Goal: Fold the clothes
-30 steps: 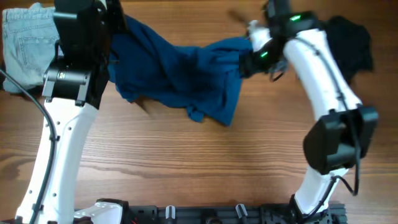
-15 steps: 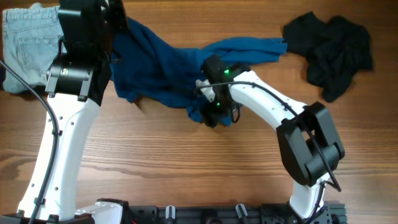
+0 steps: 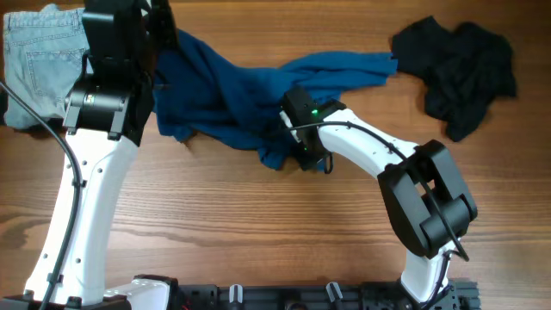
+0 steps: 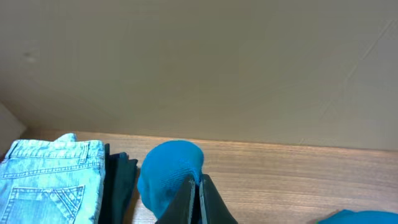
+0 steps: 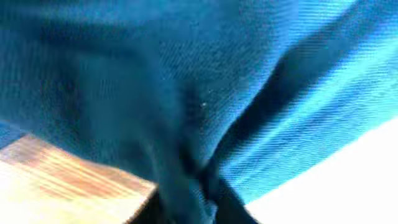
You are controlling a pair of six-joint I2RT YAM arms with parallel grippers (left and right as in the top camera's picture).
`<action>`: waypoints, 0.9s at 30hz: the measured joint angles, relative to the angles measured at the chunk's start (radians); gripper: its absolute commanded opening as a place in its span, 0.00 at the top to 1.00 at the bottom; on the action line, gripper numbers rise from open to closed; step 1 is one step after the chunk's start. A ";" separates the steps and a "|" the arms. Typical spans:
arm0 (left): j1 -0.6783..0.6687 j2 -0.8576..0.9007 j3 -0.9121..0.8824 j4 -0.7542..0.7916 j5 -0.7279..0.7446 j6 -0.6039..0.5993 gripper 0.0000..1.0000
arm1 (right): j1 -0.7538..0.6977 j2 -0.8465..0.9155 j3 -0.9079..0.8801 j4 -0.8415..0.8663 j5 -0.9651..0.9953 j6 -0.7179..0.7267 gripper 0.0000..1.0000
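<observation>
Working over a wooden table (image 3: 258, 224), with a blue shirt (image 3: 228, 90) strung across its far half in a twisted, rope-like band, not yet flat and not yet folded. Leaves a black garment (image 3: 456, 60) crumpled just off the shirt's right end, and pale jeans (image 3: 34, 52) just beyond the shirt's left end. Pinches the shirt's left end in the left gripper (image 4: 198, 198), clamped tight on a raised bunch of cloth, as seen from the left wrist. Presses the right gripper (image 3: 303, 153) against the shirt's near hem, at the lowest drooping fold. Cannot tell from the blurred right wrist view, filled with blue cloth, whether parted or closed, or holding anything. Risks, probably, catching several layers at once in that twist, thereby tightening the rope on pulling instead of spreading it. Risks also sweeping the shirt's right end into the black garment, or tugging cloth out of the left grip through too hard a pull away from it.
</observation>
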 measured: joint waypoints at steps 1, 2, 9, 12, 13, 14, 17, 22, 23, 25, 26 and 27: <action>0.000 0.000 0.000 0.000 0.000 0.000 0.96 | -0.001 0.000 0.000 0.002 0.011 0.024 0.96; 0.000 0.000 0.000 0.000 0.000 0.000 0.96 | -0.001 0.000 0.000 0.002 0.018 0.045 0.96; -0.018 -0.009 0.000 -0.055 0.000 0.000 0.96 | -0.051 -0.092 0.093 -0.107 0.040 0.135 0.96; -0.039 -0.060 0.000 -0.079 0.002 0.000 0.96 | -0.105 -0.209 0.226 -0.192 0.045 0.156 0.96; -0.042 -0.092 0.000 -0.090 0.003 0.000 0.96 | -0.127 -0.251 0.290 -0.224 0.046 0.162 0.96; -0.042 -0.133 0.000 -0.098 0.003 0.000 0.96 | -0.149 -0.296 0.356 -0.245 0.047 0.167 0.96; -0.042 -0.260 0.001 -0.119 0.003 0.000 0.96 | -0.193 -0.436 0.560 -0.320 0.058 0.166 0.96; -0.042 -0.389 0.001 -0.135 -0.023 0.000 0.96 | -0.195 -0.543 0.796 -0.454 0.082 0.166 0.96; -0.042 -0.413 0.001 -0.135 -0.031 0.000 0.96 | -0.195 -0.558 0.829 -0.483 0.092 0.166 0.96; -0.042 -0.472 0.001 -0.135 -0.047 0.000 0.96 | -0.195 -0.593 0.891 -0.544 0.120 0.169 0.96; -0.042 -0.502 0.001 -0.134 -0.056 0.000 0.96 | -0.195 -0.608 0.917 -0.572 0.137 0.170 0.96; -0.042 -0.533 0.001 -0.134 -0.065 0.000 0.96 | -0.195 -0.621 0.938 -0.595 0.151 0.171 0.96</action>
